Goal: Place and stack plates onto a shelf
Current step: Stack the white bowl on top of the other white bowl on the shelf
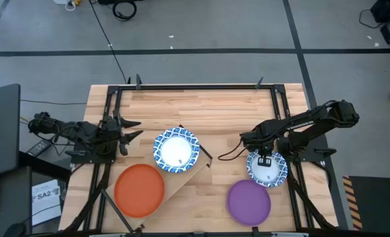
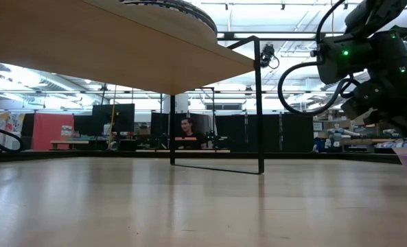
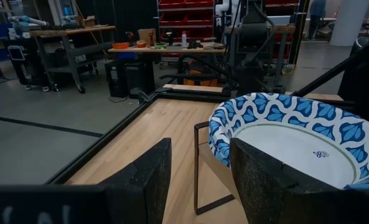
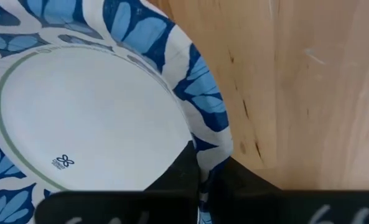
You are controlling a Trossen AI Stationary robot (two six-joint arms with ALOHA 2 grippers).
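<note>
Broadly, slatted light-wood surface (image 1: pixel 214 105): carries all items. Light wood board shelf on thin black legs (image 1: pixel 181 181): holds orange plate (image 1: pixel 139 189) and blue-and-white patterned plate (image 1: pixel 176 149). Plain purple plate (image 1: pixel 249 201): on surface. Second blue-and-white rimmed plate (image 4: pixel 78 118): on surface; judged light, thin, flexible; best taken at rim. Right tool (image 4: pixel 203 171): pinched closed on that rim. Left tool (image 3: pixel 200 174): parted, empty, beside shelf plate.

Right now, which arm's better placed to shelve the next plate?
Right. The right gripper is shut on the blue-and-white plate's rim; the left gripper is open beside the shelf, holding nothing.
</note>
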